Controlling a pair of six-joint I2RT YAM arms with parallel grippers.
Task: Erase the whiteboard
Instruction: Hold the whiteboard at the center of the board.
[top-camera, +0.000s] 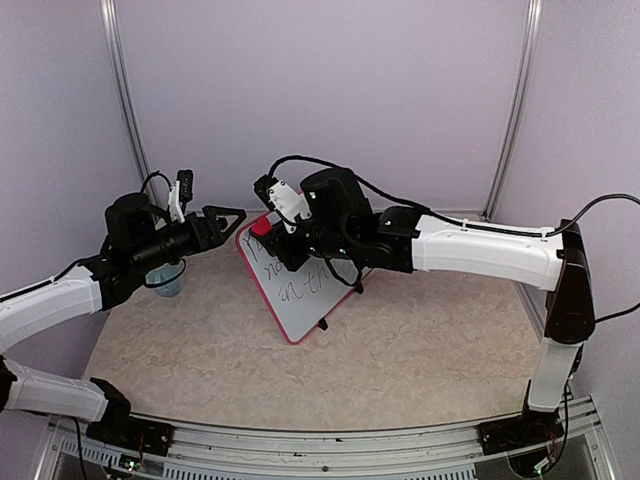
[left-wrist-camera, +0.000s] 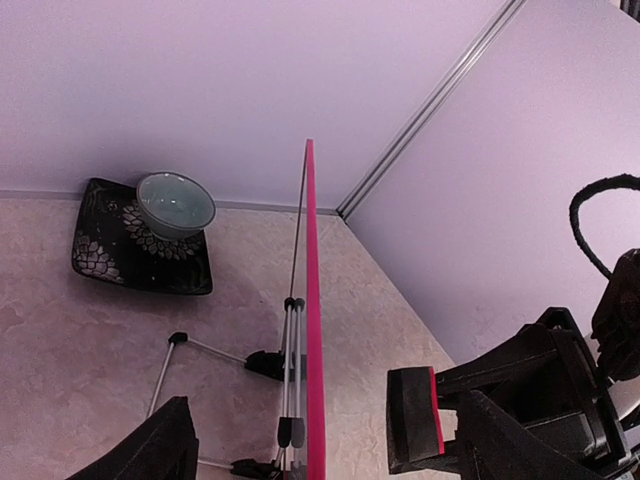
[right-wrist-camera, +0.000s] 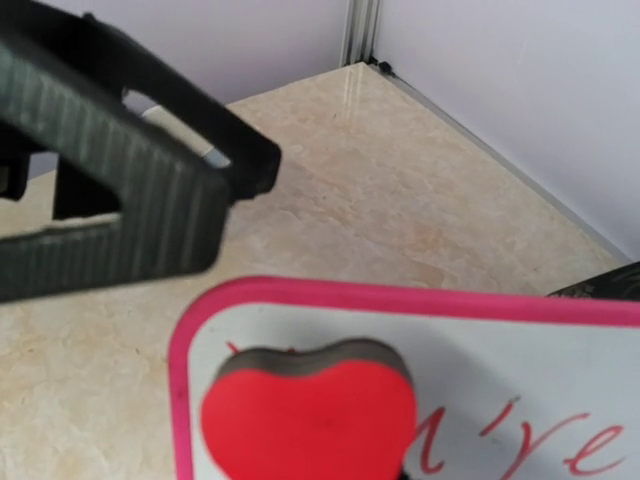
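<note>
Soft, even overhead light cast only a faint shadow beside the whiteboard (top-camera: 300, 290) on the counter (top-camera: 430, 345). In the right wrist view, the close heart-shaped eraser (right-wrist-camera: 310, 420) looked blurred.

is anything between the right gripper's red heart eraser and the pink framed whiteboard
Nothing visible. The red heart-shaped foam eraser in the right gripper faces the pink-framed whiteboard near its top corner, with a bare gap between.

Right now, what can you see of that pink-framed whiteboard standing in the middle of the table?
The whiteboard is a flat white rectangle in a pink-red frame with rounded corners, with handwriting on its face. It stands leaning back on the beige table, propped by thin metal legs with black feet. The right gripper holds a red heart-shaped eraser before its top corner; the left wrist view shows a gap between them.
</note>
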